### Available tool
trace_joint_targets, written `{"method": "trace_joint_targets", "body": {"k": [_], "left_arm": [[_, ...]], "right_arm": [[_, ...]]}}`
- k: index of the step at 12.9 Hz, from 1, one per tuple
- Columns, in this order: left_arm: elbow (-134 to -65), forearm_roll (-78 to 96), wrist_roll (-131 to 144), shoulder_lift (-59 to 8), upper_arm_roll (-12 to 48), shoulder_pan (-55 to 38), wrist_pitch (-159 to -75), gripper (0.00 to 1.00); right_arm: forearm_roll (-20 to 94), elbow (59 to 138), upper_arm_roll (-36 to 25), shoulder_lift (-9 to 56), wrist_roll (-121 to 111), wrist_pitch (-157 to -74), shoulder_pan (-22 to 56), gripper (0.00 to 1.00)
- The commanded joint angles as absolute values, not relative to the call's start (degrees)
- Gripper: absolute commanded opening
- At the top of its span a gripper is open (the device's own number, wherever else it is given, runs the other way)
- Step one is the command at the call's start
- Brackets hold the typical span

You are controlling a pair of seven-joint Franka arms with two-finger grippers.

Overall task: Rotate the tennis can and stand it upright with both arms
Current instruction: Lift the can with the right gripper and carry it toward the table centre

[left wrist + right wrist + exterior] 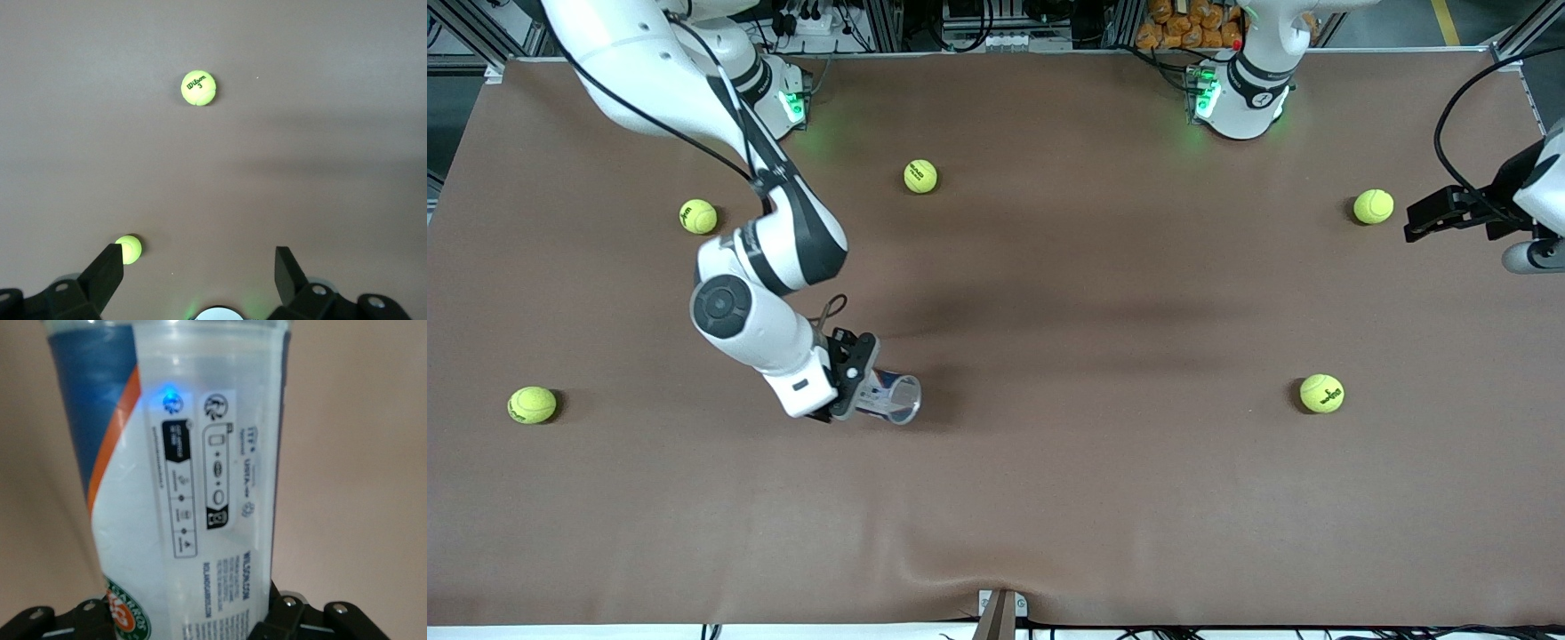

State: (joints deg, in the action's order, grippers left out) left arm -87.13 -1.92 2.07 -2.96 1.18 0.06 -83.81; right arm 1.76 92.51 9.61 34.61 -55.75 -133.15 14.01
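Clear plastic tennis can with a white and blue label is held on its side above the brown table, open rim facing sideways, at the right arm's end. Not upright, so the task reads as not yet done. Right gripper is at the can's side, fingers either side of the body. They pinch it; the can is clear of the table, so the grip is carrying its weight. Left gripper hangs over the table at the left arm's end, fingers spread wide, nothing in them, waiting well apart from the can. Five tennis balls lie scattered, the closest farther from the front camera than the can; none near enough to get in the way.
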Motion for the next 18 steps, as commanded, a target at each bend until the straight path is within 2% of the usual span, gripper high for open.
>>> {"method": "trace_joint_targets", "body": {"k": [1,4,8,14,18], "left_arm": [[-87.3,-1.9,1.2,-2.9,1.4,0.4,-84.0,1.00],[-87.6,-1.8,1.2,-2.9,1.4,0.6,-84.0,1.00],[-88.6,-1.8,1.2,-3.0,1.4,0.6,-84.0,1.00],[-88.6,-0.4,1.2,-3.8,1.4,0.7,-84.1,1.00],[-88.8,-0.3,1.2,-4.8,1.4,0.6,-84.3,1.00]], "right_arm": [[0.7,88.9,9.2,37.0,-61.4,-136.0,18.0,0.71],[-2.1,88.9,9.2,38.5,-60.6,-141.5,22.2,0.71],[-2.8,88.9,8.4,39.9,-53.3,-142.5,25.8,0.71],[-5.4,89.0,-0.3,41.2,-39.8,-142.5,38.5,0.69],[-6.6,89.0,-0.6,42.9,-39.7,-142.8,38.8,0.69]]}}
